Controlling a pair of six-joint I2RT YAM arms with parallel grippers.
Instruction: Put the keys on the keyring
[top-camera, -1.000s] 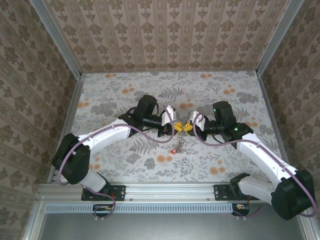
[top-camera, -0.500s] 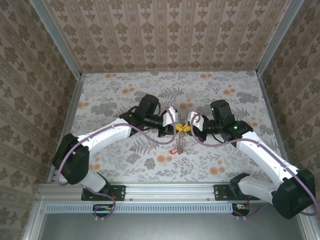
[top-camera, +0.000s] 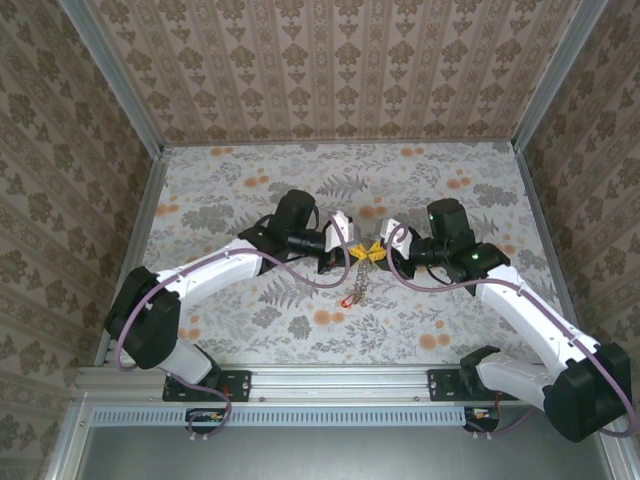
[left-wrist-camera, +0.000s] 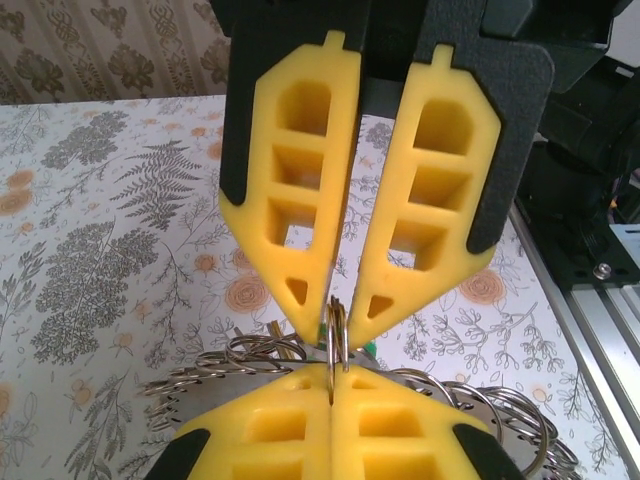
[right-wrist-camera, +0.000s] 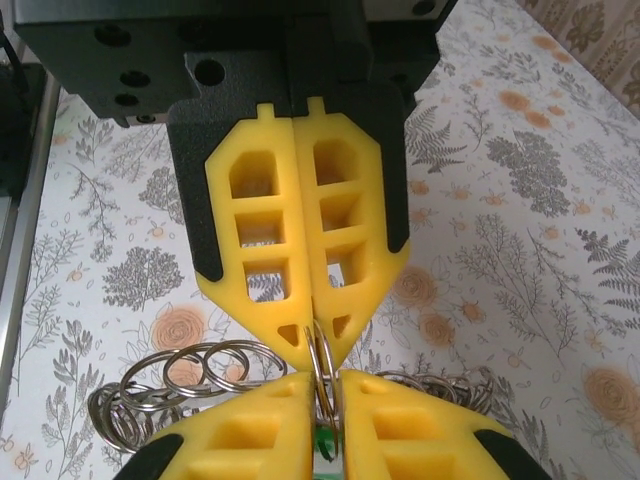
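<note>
**Grippers met tip to tip above the table.** The left gripper is seen closed, its pads pinched on one ring of the keyring. That ring is held upright and edge-on, exactly where the two sets of fingertips meet. The right gripper is set around the same ring from the opposite side. Its jaws are parted by a narrow slit, in which a green key is glimpsed; whether pressure is applied cannot be told. From the pinch the rest of the keyring is hung as a chain, with its long axis directed toward the near edge in the top view. A red key is seen at its lower end. Neither arm is nearer, since the ring lies directly between both jaws. The coming move is therefore judged to turn on a fine slide within the ring's own plane.
</note>
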